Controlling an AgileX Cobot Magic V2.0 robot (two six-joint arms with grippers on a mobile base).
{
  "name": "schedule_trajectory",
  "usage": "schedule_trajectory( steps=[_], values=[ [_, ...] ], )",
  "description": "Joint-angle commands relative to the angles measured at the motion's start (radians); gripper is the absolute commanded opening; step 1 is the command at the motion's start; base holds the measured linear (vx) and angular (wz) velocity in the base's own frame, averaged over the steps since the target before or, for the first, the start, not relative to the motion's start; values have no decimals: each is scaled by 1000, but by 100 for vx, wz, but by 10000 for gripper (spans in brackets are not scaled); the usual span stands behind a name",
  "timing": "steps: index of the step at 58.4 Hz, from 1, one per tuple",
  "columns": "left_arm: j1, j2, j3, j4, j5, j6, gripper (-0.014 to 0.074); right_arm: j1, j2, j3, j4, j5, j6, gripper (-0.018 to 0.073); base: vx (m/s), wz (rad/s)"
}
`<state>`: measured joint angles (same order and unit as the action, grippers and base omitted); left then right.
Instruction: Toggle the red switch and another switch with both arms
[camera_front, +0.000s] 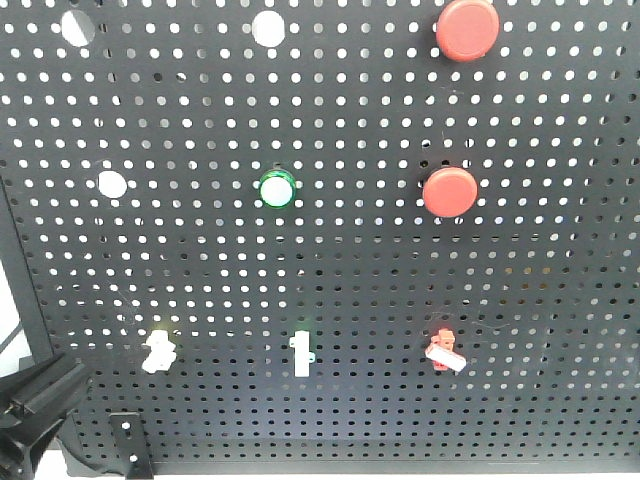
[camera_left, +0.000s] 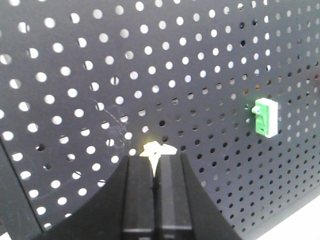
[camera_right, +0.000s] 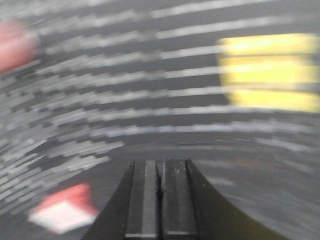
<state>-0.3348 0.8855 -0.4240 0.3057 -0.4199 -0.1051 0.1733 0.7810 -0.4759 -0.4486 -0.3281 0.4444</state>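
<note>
On the black pegboard's bottom row, the red switch sits at the right with its white lever tilted. The other switch, pale yellow, sits at the left. In the left wrist view my left gripper is shut, and the pale yellow switch shows just above its tips; I cannot tell if they touch. The right wrist view is smeared by motion. There my right gripper is shut and holds nothing, with the red switch low to its left, apart from it. Part of a black arm shows at bottom left.
An upright white toggle on a green base stands between the two switches and also shows as the green toggle in the left wrist view. Two big red push buttons and a green-ringed button sit higher up. A blurred yellow patch shows.
</note>
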Motion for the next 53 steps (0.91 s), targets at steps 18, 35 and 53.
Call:
schedule_trajectory(
  steps=[18, 35, 53],
  values=[
    [-5, -12, -26, -13, -71, -11, 2, 204, 283, -230, -52, -94, 4, -6, 0, 0],
    [-5, -12, -26, -13, -71, -11, 2, 233, 378, -244, -48, -85, 13, -6, 0, 0],
    [-5, -12, -26, -13, -71, -11, 2, 233, 442, -244, -22, 49, 20, -6, 0, 0]
  ],
)
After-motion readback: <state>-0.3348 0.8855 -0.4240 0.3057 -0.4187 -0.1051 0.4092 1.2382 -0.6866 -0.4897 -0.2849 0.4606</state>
